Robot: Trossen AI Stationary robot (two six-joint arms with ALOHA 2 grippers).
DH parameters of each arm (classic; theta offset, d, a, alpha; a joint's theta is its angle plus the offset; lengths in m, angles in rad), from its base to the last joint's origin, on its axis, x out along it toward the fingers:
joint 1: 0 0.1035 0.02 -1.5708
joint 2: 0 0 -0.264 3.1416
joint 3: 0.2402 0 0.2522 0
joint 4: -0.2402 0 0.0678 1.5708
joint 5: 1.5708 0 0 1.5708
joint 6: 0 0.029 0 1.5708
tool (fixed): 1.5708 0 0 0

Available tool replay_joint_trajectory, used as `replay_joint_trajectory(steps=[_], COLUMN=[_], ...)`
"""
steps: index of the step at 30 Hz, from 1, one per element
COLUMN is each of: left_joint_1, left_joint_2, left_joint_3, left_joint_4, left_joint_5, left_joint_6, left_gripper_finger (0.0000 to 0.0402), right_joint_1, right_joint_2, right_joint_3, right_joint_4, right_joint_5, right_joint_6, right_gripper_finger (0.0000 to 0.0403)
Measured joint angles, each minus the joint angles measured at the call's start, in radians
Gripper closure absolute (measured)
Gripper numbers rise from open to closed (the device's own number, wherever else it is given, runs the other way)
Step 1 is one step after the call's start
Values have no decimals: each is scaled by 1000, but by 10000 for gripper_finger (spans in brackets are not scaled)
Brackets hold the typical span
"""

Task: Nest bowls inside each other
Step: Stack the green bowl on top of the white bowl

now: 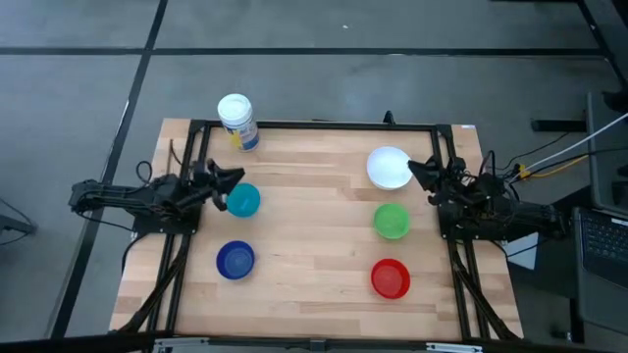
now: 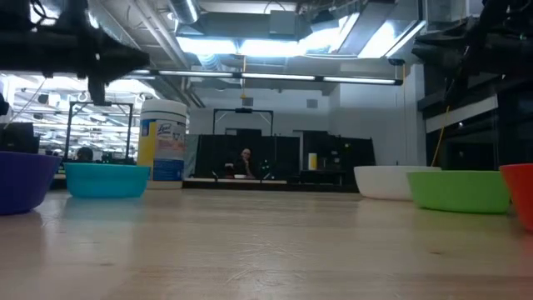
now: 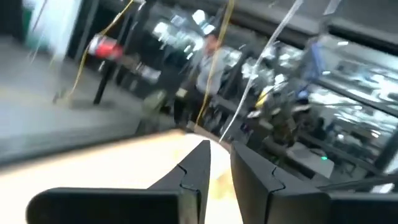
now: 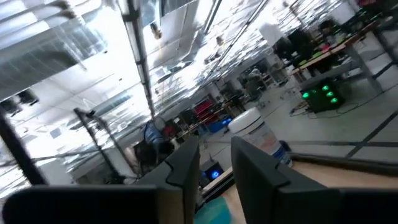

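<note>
Five bowls rest on their bases on the wooden table. The white bowl [image 1: 389, 167] is at the far right, with the green bowl [image 1: 392, 220] and the red bowl [image 1: 390, 278] nearer along the right side. The light blue bowl [image 1: 242, 200] and the dark blue bowl [image 1: 235, 260] are on the left. My left gripper [image 1: 235, 176] hangs above the table beside the light blue bowl's far left rim. Its fingers [image 3: 199, 168] stand narrowly open with nothing between them. My right gripper [image 1: 412, 167] hangs just right of the white bowl, also narrowly open [image 4: 214, 158] and empty.
A white cylindrical container [image 1: 237, 121] with a blue-yellow label stands at the far left edge. The table's middle [image 1: 314, 216] is bare wood between the two groups of bowls. A person shows in the room beyond the table [image 2: 245, 160].
</note>
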Motion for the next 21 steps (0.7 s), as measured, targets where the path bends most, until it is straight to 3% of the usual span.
replay_joint_trajectory(steps=[4,8,11,17,21], left_joint_1=[20,37,50,87,123], left_joint_2=[39,126,245,559,705], left_joint_3=[49,219,406,753,866], left_joint_4=[-26,-38,-126,-616,-657], left_joint_5=[27,31,38,89,226], left_joint_6=[-126,-58,26,32,48], left_gripper_finger=[342,320,302,282,283], right_joint_1=[-28,-58,-79,-129,-135], right_joint_2=[86,258,443,782,874], right_joint_3=[128,347,536,848,925], right_joint_4=[14,-43,-288,-946,-1212], right_joint_5=[18,-35,-48,-202,-263], right_joint_6=[-94,-177,-223,-216,-233], right_gripper_finger=[309,297,286,273,271])
